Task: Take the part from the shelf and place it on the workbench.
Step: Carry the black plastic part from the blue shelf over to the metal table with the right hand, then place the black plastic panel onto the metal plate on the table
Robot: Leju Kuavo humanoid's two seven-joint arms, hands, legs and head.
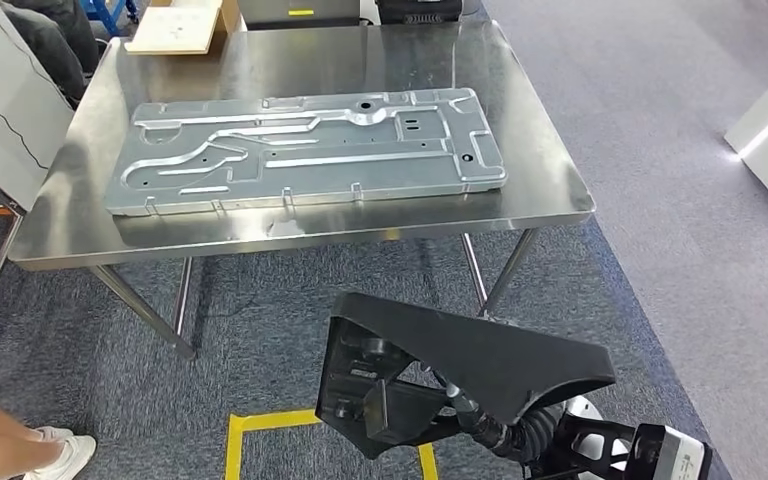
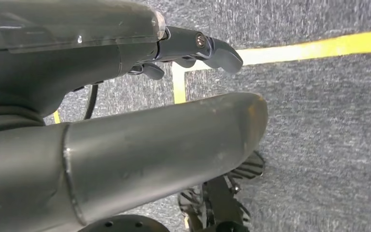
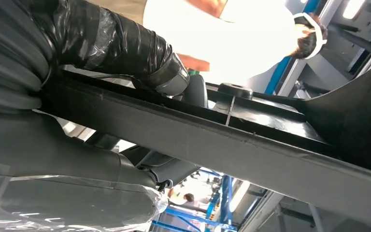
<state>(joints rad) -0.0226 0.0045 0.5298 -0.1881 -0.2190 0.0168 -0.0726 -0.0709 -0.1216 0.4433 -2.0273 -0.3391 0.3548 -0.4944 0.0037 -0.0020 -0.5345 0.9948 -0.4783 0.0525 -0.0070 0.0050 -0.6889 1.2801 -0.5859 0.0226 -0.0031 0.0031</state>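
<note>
Right hand point(image 3: 101, 72) is gripping black part point(image 1: 460, 370) short of workbench's point(image 1: 290, 240) near edge; left hand point(image 2: 125, 96) is hanging empty, fingers apart.

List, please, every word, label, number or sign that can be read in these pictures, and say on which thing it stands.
No text can be read.
The cardboard box at the workbench's far edge: faint marks, too blurred to read.
The metal panel, the black part and the yellow floor tape carry no writing.

One large flat stamped silver metal panel point(image 1: 310, 150) is lying on one stainless steel workbench point(image 1: 550, 190). One black angular plastic part point(image 1: 460, 370) is showing below it. One flat cardboard box point(image 1: 185, 25) is sitting at the bench's far edge.
</note>
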